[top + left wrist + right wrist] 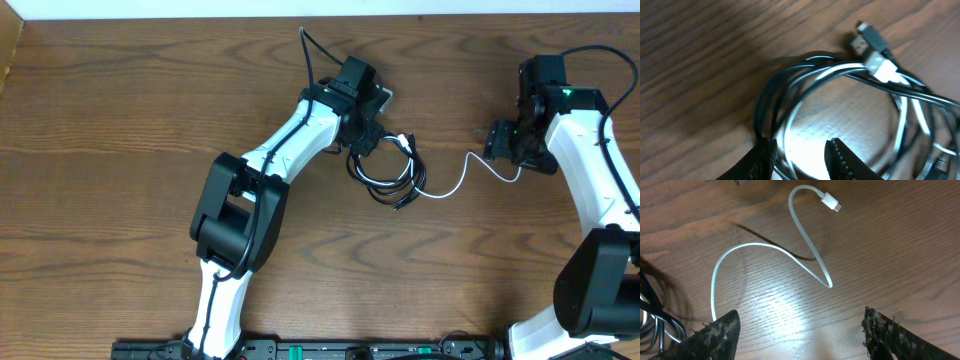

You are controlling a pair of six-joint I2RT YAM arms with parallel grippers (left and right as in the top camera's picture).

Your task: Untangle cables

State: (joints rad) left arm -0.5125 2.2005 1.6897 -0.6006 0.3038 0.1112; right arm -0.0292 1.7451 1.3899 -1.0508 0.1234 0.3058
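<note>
Black cable [762,100] and white cable [828,283] lie coiled together mid-table, with the white tail trailing rightward. Left gripper [799,161] is part-open, straddling strands (not clamping). Right gripper [800,335] is wide open and empty. The cables are probably light, limp and slippery, so grasp near the plug [830,201].

Left gripper [799,146]: jaws apart, gap wider than the cords. Black cable [759,107] and white cable [788,117] lie coiled together on the wood table [695,65], the loop just ahead of the fingertips. Several strands pass between the fingers, close against the left one [757,161]. Plug ends [871,50] lie further ahead, right. Picture slightly blurred.
</note>
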